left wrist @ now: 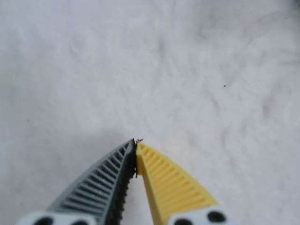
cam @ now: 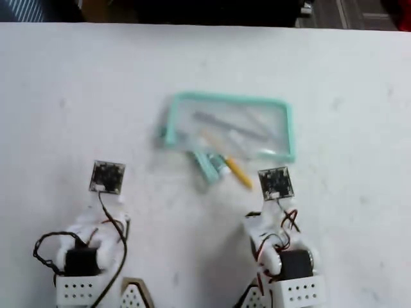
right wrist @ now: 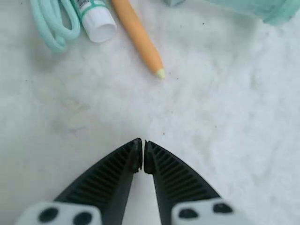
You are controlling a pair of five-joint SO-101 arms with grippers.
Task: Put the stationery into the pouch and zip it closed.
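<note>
A clear pouch (cam: 228, 125) with a mint-green edge lies flat in the middle of the white table; pens show faintly inside it. An orange pen (cam: 236, 170) and a white-capped tube (cam: 215, 168) stick out of its near edge, beside a mint cord loop (cam: 204, 165). In the right wrist view the orange pen (right wrist: 138, 37), the tube (right wrist: 96, 18) and the cord (right wrist: 51, 23) lie a short way ahead of my right gripper (right wrist: 142, 147), which is shut and holds nothing. My left gripper (left wrist: 136, 147) is shut over bare table, to the near left of the pouch.
The white table (cam: 334, 77) stretches wide around the pouch on all sides. Both arm bases (cam: 83, 269) (cam: 286, 269) sit at the near edge. A dark strip runs along the far table edge.
</note>
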